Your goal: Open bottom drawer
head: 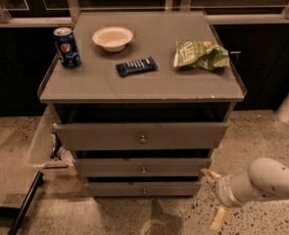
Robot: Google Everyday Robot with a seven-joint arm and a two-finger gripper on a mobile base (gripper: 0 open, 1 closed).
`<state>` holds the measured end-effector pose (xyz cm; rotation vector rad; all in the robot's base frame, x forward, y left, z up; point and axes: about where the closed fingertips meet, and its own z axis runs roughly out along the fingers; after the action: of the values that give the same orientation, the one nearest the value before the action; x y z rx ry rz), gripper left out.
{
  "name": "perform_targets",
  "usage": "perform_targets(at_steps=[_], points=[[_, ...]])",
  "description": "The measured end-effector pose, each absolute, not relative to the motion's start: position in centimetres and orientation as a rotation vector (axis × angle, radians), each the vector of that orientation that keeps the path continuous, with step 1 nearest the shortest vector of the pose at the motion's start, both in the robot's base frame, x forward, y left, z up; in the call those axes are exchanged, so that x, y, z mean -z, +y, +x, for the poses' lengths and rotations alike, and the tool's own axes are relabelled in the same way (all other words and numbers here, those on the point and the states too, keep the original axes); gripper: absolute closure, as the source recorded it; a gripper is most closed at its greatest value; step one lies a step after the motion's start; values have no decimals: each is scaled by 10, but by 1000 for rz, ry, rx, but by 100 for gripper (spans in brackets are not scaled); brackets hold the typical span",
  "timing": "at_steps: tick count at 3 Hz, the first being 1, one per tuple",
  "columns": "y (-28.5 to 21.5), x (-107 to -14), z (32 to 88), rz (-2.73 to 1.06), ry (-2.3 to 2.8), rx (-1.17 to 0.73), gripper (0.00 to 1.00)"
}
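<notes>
The bottom drawer (144, 188) is the lowest, shortest grey front of the cabinet, with a small round metal knob (144, 192) at its centre. It sits under the middle drawer (143, 167). My gripper (213, 197) hangs low at the right of the cabinet, about level with the bottom drawer and beside its right end, without touching it. Its two pale fingers (210, 175) are spread apart and hold nothing. The white forearm (264, 181) reaches in from the right edge.
The tall top drawer (141, 135) stands pulled out a little. On the cabinet top (144, 84) are a blue soda can (67, 47), a white bowl (113, 37), a dark snack bar (136, 66) and a green chip bag (201, 55). A pale bin (41, 141) stands at the cabinet's left.
</notes>
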<state>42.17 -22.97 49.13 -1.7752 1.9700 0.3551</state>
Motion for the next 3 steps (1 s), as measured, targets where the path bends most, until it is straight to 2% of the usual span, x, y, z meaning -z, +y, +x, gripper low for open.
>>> perform_targets(at_steps=[1,3], points=[[-231,-424,427,-1809,1909,-389,0],[-231,-403,434,-1784,1927,-366,0]])
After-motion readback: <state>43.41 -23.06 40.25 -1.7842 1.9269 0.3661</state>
